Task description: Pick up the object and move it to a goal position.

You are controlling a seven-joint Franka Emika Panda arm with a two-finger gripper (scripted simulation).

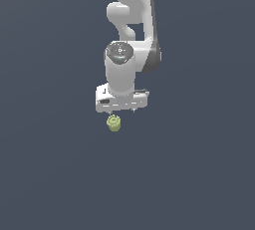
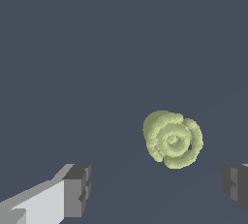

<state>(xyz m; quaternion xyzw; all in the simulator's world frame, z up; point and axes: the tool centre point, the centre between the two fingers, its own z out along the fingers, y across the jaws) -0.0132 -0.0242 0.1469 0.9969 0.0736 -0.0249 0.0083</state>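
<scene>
**Object free beneath a wide end effector**

The object [image 2: 172, 139], a yellow-green ridged lump, lies on the dark surface just below the end effector [image 1: 121, 109] in the exterior view. The wrist view shows the fingers [image 2: 77, 191] spread wide, touching nothing, the object lying apart from both.

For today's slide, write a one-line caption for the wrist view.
Open gripper hovers near a ridged yellow-green object on a plain dark surface, not yet grasped.
</scene>
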